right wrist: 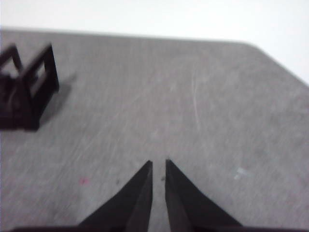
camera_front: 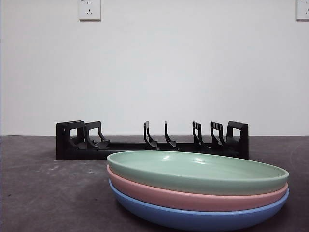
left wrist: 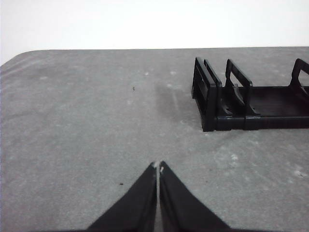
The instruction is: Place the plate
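Note:
Three plates are stacked near the front of the table: a green plate point(camera_front: 193, 170) on top, a pink plate point(camera_front: 159, 194) under it and a blue plate point(camera_front: 193, 218) at the bottom. Behind them stands a black plate rack point(camera_front: 152, 142) with upright slots and nothing in it. My left gripper point(left wrist: 158, 165) hangs shut over bare table, with the rack's end point(left wrist: 212, 96) ahead of it to one side. My right gripper point(right wrist: 159, 162) hovers over bare table with a narrow gap between its jaws and nothing in them; the rack's other end point(right wrist: 29, 89) is off to the side. Neither gripper appears in the front view.
The grey table top point(camera_front: 48, 193) spreads around the stack and the rack. A white wall with two sockets point(camera_front: 89, 9) closes the back. The right wrist view is blurred.

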{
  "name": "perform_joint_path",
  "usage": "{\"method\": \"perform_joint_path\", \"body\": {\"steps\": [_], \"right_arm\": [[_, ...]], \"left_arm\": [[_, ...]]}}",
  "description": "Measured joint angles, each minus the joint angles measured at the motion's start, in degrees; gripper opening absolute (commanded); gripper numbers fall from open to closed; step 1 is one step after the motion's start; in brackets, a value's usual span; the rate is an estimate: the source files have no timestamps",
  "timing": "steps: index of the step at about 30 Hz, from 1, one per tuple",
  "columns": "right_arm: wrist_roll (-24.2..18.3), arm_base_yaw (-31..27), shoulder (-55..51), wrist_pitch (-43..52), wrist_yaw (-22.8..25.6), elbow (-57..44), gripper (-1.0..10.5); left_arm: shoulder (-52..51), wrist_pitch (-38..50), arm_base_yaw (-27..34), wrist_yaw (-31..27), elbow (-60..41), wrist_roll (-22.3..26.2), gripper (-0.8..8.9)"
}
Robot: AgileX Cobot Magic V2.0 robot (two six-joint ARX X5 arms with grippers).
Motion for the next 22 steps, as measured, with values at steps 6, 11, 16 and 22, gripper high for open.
{"method": "perform_joint_path", "body": {"steps": [6,11,16,22], "right_arm": [[-0.2,-0.6,0.0,1.7,0.0,-0.7,0.4],[-0.2,-0.7,0.0,1.9,0.0,-0.7,0.4],[-0.2,-0.7,0.0,1.9,0.0,-0.7,0.4],[-0.2,-0.6,0.0,1.9,0.0,-0.7,0.4]], "left_arm": [[0.0,0.0,0.0,0.0,0.0,0.0,0.06],[0.0,0.0,0.0,0.0,0.0,0.0,0.06],[0.0,0.0,0.0,0.0,0.0,0.0,0.06],[0.0,0.0,0.0,0.0,0.0,0.0,0.06]]}}
